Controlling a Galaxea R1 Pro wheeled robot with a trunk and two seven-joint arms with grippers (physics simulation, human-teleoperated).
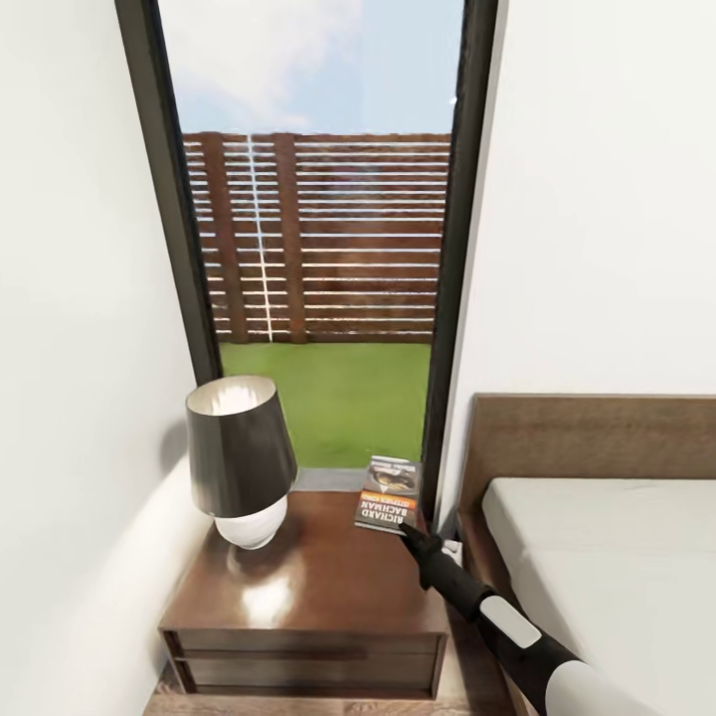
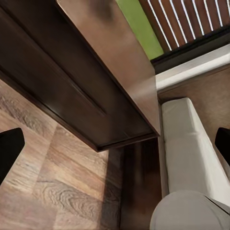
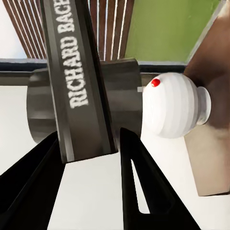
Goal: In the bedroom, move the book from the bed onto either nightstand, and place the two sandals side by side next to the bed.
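I see the book (image 1: 388, 494) at the back right corner of the nightstand (image 1: 308, 587), close by the window frame (image 1: 449, 298). It is a thin paperback with a dark cover, a greyish picture at its far end and white and orange lettering at its near end; from my head camera the title reads upside down, so its top points toward me. Its long axis runs from the front of the nightstand toward the window, tilted a little. I cannot tell whether it lies flat on the top or is raised slightly.

My right gripper (image 1: 409, 529) reaches it from the near right, its tip at the book's near edge. In the right wrist view the spine (image 3: 79, 76) with white letters passes between the two black fingers (image 3: 139, 187), and the jaws are open around the book.

To the left of the book on the same top stands the lamp (image 1: 239, 462), black shade over a round white base. To the right is the bed (image 1: 597, 557), with wooden headboard and pale mattress.

In the left wrist view my left gripper's fingertips (image 2: 9, 148) sit far apart at the picture's edges, jaws wide and holding nothing, above the plank floor (image 2: 62, 191) beside the nightstand's front.
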